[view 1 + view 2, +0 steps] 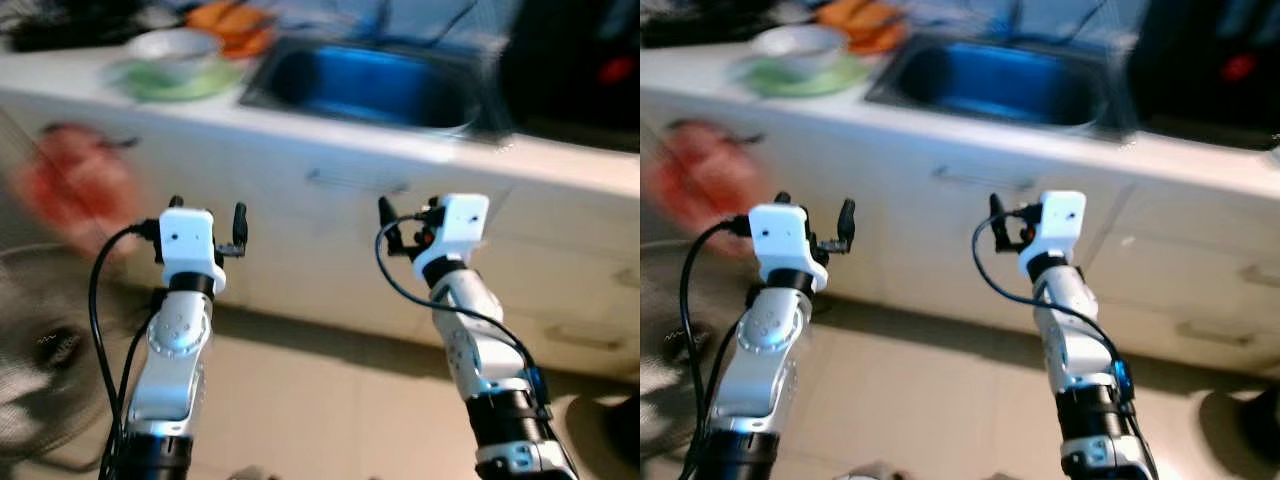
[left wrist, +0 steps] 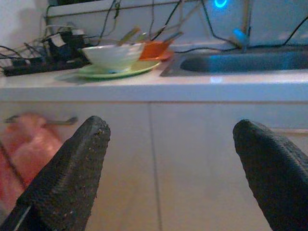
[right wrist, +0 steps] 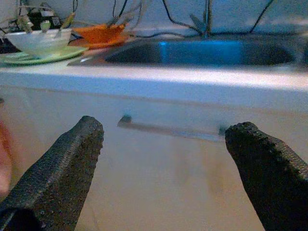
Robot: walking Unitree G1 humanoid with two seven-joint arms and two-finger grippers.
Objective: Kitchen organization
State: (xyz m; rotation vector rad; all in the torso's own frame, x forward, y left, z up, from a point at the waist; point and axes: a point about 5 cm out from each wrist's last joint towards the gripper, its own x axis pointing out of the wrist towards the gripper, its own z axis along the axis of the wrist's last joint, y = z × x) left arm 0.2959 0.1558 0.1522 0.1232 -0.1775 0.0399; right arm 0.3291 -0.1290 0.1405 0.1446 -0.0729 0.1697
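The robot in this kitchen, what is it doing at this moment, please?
The robot stands facing a white counter with a sink set into it. Both arms are raised before the cabinet fronts; the left gripper and the right gripper are open and hold nothing. On the counter, to the left of the sink, a white bowl sits on a green plate, with an orange dish behind. Nothing is being handled.

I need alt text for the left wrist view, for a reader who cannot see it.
Two open black fingers of the left gripper frame a white kitchen cabinet. On the counter above, a white bowl sits on a green plate, beside a sink.
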